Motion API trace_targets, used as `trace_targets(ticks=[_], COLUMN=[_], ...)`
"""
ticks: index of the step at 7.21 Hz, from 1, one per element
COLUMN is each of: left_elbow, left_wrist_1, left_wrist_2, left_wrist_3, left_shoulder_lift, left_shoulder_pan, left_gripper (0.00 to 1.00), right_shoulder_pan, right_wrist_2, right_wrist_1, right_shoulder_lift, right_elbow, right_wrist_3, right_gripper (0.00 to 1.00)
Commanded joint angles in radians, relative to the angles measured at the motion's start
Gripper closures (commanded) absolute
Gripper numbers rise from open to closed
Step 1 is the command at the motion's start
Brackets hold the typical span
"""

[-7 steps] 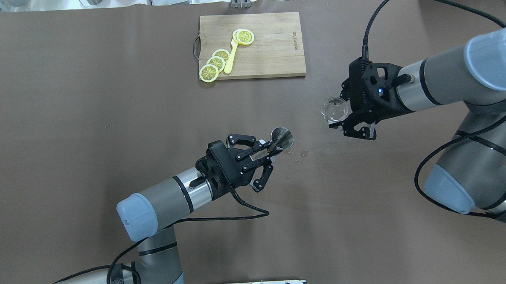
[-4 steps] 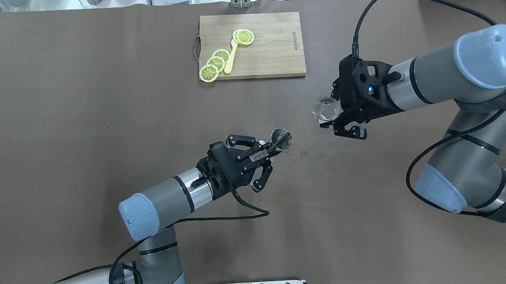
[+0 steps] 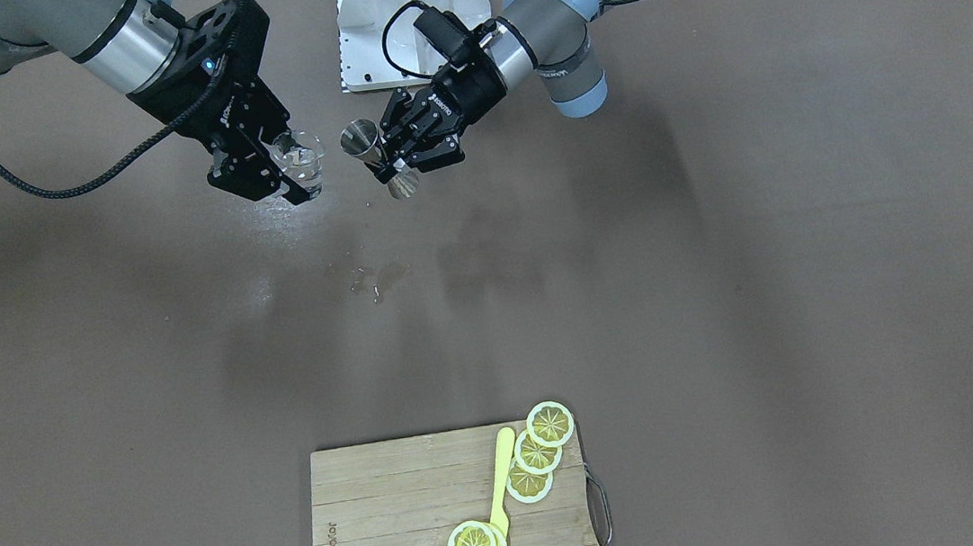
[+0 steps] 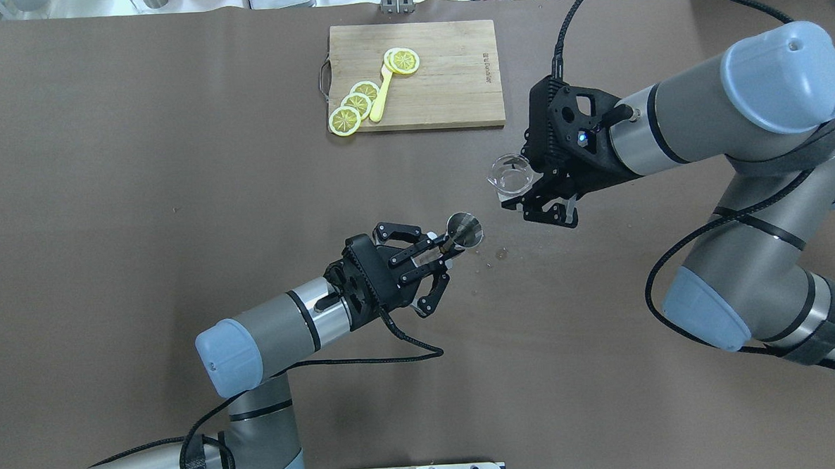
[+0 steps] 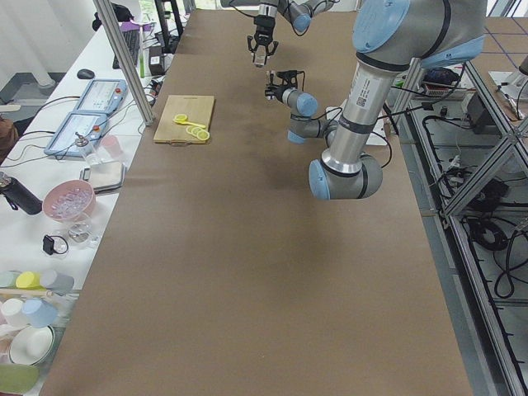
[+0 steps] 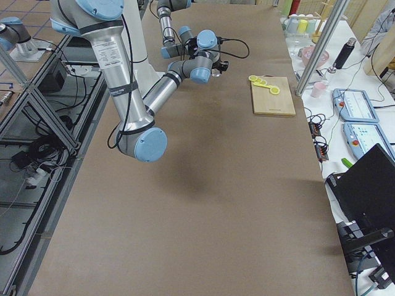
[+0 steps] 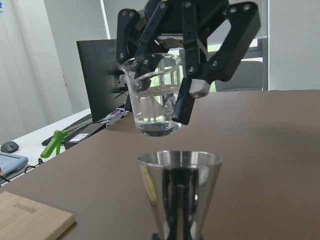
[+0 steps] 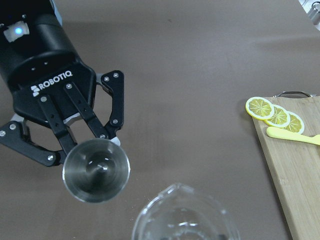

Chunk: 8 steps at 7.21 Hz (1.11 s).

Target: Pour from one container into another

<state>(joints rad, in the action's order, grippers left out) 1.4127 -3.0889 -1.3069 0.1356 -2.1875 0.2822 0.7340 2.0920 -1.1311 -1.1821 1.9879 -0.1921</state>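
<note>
Now, nearest in the overhead view: left hand [image 4: 443,249] clenched on the narrow waist of a steel jigger [image 4: 464,229], upper cone mouth-up and empty, apparently lifted off the tabletop [image 4: 179,273]. Just past it at about 4 o'clock, a few spilled droplets [image 4: 501,253] on the brown surface.

Farther out, at roughly 1 o'clock from the jigger and near it but not touching: right hand [image 4: 527,186] grasping a small spouted glass beaker [image 4: 511,174], close to upright, partly filled with clear liquid. From the left wrist camera, seen hanging higher than the jigger's rim and behind it, not over the mouth.

Judged as the approach before the pour, nothing yet transferred. Next: bring the spout over the cone toward 7 o'clock, then tilt slowly; small target, easy to overshoot and add to the drops.

Farthest, at 12 o'clock: wooden cutting board [image 4: 446,85] with lemon slices [image 4: 357,103] and a yellow utensil [image 4: 381,98], well apart from both hands.
</note>
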Motion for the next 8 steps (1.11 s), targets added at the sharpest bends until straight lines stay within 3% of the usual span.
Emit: trace_targets(ticks=[1,5,8], left_elbow=[0.000,0.000,0.000], left_wrist_1=[-0.001,-0.001,-0.001], left_wrist_2=[0.000,0.000,0.000], left_wrist_3=[-0.001,-0.001,-0.001], left_shoulder_lift=[0.000,0.000,0.000], left_shoulder_pan=[0.000,0.000,0.002], left_gripper=[1.00,1.00,1.00], right_shoulder_pan=[-0.002,-0.031,-0.059], right_wrist_2=[0.000,-0.012,-0.017], right_wrist_1=[-0.068,-0.226,-0.280], right_shoulder_lift=[0.012,0.010,0.018], right_elbow=[0.018,0.106,0.130], right_wrist_3=[-0.012,-0.096,-0.096], right_gripper=[1.00,1.00,1.00])
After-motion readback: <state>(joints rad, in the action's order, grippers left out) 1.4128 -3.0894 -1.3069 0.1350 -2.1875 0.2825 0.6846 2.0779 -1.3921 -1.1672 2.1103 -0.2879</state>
